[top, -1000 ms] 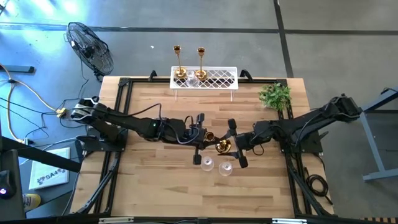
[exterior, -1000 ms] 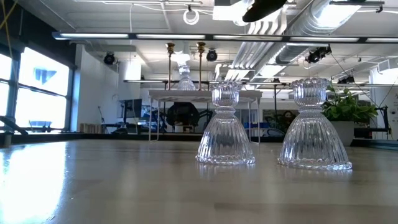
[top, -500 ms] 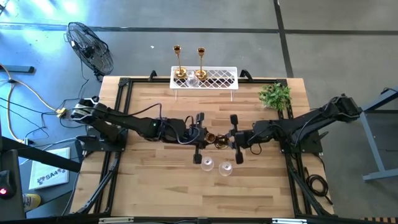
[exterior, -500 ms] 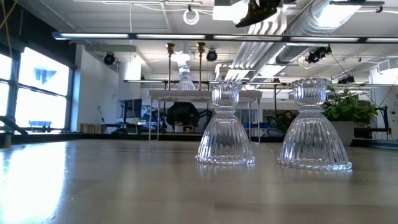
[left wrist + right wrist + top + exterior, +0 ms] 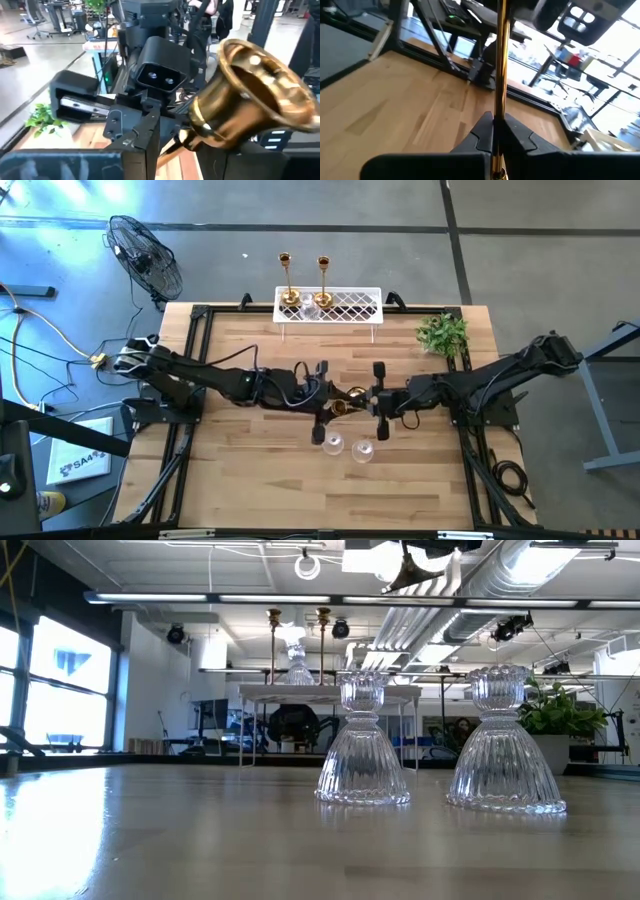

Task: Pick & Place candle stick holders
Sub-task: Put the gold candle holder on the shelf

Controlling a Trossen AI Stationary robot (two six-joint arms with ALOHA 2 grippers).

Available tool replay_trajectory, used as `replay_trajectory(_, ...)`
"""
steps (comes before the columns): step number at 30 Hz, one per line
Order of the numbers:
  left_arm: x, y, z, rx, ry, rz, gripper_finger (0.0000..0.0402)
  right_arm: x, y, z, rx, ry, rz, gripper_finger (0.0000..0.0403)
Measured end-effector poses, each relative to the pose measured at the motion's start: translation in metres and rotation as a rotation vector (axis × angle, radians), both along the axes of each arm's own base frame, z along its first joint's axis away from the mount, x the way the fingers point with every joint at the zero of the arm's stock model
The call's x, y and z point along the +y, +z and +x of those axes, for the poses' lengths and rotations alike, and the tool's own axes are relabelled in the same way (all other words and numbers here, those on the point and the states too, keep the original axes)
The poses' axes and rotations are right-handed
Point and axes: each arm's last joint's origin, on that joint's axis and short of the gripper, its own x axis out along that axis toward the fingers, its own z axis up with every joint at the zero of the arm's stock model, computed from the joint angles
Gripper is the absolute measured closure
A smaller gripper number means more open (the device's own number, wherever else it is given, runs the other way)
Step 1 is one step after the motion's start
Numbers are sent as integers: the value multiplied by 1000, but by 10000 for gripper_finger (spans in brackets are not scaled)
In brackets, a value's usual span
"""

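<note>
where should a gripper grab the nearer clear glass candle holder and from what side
Grip the nearer clear glass holder at its narrow neck just under the ribbed cup, coming straight down from above. It stands upright and its flared ribbed skirt looks too wide and sloped for fingers to hold.

Two black jointed arms [image 5: 210,377] (thin cables looped along them), blocky wrist housings.

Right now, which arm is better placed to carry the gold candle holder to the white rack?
Probably the right: the right gripper is shut on the gold candle holder at its thin stem, so it can likely lift straight away. The left gripper sits by its candle cup.
</note>
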Motion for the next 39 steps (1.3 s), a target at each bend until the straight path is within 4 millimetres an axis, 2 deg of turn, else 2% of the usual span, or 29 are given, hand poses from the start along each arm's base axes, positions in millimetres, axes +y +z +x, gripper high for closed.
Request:
replay_trajectory(5,1,14,0,-43,13,25,294,-1,10,-13,-12,-90,-26,395)
replay_trajectory(11,3,35,-2,-86,70,89,294,3,31,-40,-66,-165,-97,395)
replay_trajectory(17,3,47,-5,-20,69,119,293,-3,48,-73,-81,-300,-152,395)
replay_trajectory(20,4,45,-8,81,66,128,293,-8,62,-93,-85,-354,-147,395)
replay_trajectory(28,5,33,-13,252,74,93,293,-31,111,-144,-154,-281,-64,395)
replay_trajectory(32,7,33,-13,245,132,101,293,-38,147,-165,-338,-61,16,395)
replay_trajectory(35,8,37,-13,199,261,114,293,-43,170,-175,-478,18,-11,395)
replay_trajectory(39,8,40,-13,170,345,134,293,-47,195,-172,-548,-18,-71,395)
